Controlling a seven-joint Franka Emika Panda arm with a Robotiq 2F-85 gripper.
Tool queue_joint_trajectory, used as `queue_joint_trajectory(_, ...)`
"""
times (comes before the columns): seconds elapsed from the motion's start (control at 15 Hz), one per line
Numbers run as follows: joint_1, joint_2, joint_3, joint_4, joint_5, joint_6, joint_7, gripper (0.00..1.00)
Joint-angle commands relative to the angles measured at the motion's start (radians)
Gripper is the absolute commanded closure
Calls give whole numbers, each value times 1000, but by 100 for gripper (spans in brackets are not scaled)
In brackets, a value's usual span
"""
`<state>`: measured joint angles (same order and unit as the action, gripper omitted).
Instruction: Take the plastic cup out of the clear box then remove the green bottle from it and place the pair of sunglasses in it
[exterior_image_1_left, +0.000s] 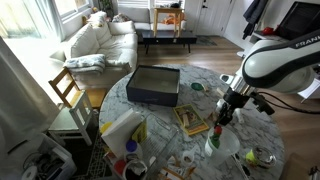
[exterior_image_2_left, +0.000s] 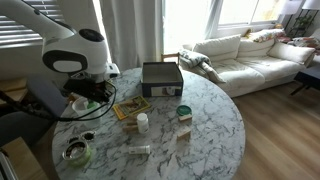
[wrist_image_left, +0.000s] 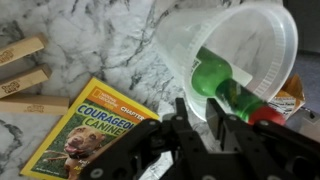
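The plastic cup (wrist_image_left: 250, 35) stands on the marble table (wrist_image_left: 90, 40) outside the dark box (exterior_image_1_left: 155, 85), and the wrist view looks into its mouth. The green bottle (wrist_image_left: 215, 80) with a red cap leans inside the cup. My gripper (wrist_image_left: 200, 112) is at the cup's near rim. Its jaws are a little apart, just above the rim. In an exterior view the gripper (exterior_image_1_left: 226, 112) hangs just above the cup (exterior_image_1_left: 213, 143). The dark box (exterior_image_2_left: 162, 78) lies at the table's far side. I cannot make out the pair of sunglasses.
A yellow magazine (wrist_image_left: 85, 130) lies just beside the cup, with wooden blocks (wrist_image_left: 20, 50) past it. A small white bottle (exterior_image_2_left: 142, 122) and other small items lie on the table. A wooden chair (exterior_image_1_left: 68, 90) stands by the table.
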<state>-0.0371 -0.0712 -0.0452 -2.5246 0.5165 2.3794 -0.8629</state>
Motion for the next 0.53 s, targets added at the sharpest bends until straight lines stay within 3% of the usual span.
queue_joint_trajectory(0.0,7,-38,-10,-33,-25,17,5,41)
queue_joint_trajectory(0.33,7,-57,-15,-24,-38,14,6,4)
queue_joint_trajectory(0.47,6,-68,-19,-12,-57,4,9,0)
